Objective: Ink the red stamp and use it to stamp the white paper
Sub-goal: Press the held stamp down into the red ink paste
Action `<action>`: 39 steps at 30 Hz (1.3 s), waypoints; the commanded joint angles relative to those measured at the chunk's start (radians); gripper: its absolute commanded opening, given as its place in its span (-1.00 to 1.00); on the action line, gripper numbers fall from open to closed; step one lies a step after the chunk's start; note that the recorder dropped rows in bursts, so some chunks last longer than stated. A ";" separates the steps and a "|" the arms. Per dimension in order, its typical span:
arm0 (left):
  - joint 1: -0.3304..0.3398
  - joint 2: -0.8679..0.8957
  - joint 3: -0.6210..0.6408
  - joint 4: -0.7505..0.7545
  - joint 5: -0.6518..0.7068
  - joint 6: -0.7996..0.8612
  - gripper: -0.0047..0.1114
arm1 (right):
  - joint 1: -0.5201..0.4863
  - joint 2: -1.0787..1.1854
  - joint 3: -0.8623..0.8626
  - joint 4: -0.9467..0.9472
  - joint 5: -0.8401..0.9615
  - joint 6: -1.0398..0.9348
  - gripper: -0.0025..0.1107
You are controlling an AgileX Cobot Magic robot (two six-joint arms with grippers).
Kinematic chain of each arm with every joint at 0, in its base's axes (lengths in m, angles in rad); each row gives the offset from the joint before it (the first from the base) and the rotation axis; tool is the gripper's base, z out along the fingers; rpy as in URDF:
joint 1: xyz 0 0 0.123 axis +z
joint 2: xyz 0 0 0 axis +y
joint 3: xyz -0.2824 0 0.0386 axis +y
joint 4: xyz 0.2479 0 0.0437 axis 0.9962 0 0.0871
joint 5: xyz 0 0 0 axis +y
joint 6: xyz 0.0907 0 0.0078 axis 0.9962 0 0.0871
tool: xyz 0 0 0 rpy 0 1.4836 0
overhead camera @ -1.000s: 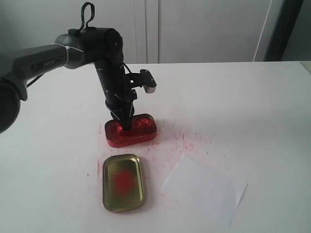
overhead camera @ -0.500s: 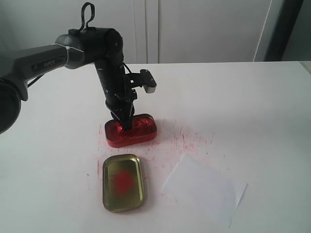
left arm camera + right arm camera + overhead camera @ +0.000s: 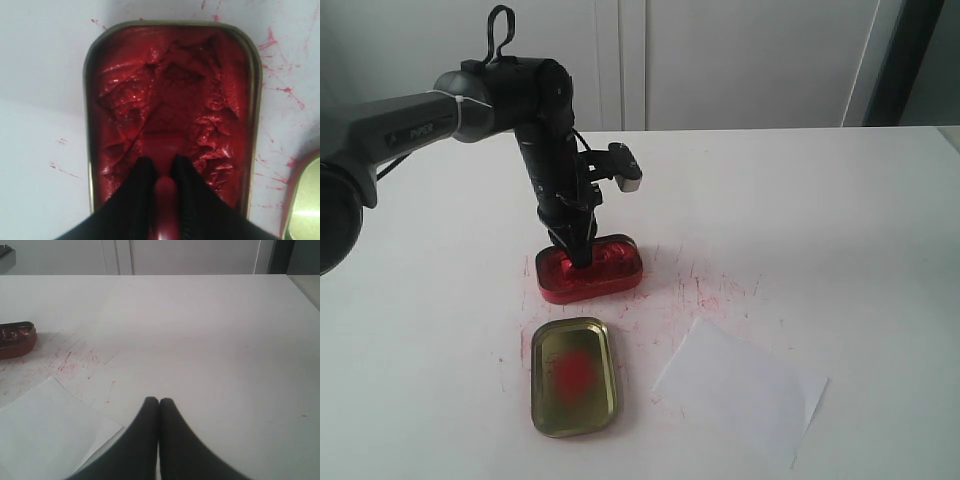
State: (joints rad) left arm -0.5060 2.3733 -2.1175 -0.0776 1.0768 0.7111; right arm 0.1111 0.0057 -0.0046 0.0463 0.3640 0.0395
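The left gripper (image 3: 160, 169) pinches the red stamp (image 3: 165, 200) by its knob; we judge it light, rigid, and ink-slick below the grip.

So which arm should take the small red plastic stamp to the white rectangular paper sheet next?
Left. The left gripper is shut on the small red plastic stamp, pressed into the red rectangular ink tin. The right gripper is shut, empty, near the white paper sheet.
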 commanded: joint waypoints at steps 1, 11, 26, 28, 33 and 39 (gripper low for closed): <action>-0.005 0.037 0.021 0.026 -0.038 -0.001 -0.92 | -0.006 -0.006 0.005 -0.001 -0.015 0.002 -0.96; -0.005 -0.060 0.021 0.087 -0.030 -0.035 -0.92 | -0.006 -0.006 0.005 -0.001 -0.015 0.002 -0.96; -0.007 -0.088 -0.037 0.097 0.057 -0.035 -0.92 | -0.006 -0.006 0.005 -0.001 -0.015 0.002 -0.96; -0.007 -0.088 -0.037 0.097 0.057 -0.035 -0.92 | -0.006 -0.006 0.005 -0.001 -0.015 0.002 -0.96; -0.007 -0.081 -0.037 0.097 0.058 -0.035 -0.92 | -0.006 -0.006 0.005 -0.001 -0.015 0.002 -0.96; -0.007 -0.080 -0.037 0.097 0.059 -0.035 -0.92 | -0.006 -0.006 0.005 -0.001 -0.015 0.002 -0.96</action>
State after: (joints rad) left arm -0.5124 2.3038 -2.1449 0.0261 1.1126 0.6826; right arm 0.1111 0.0057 -0.0046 0.0463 0.3640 0.0395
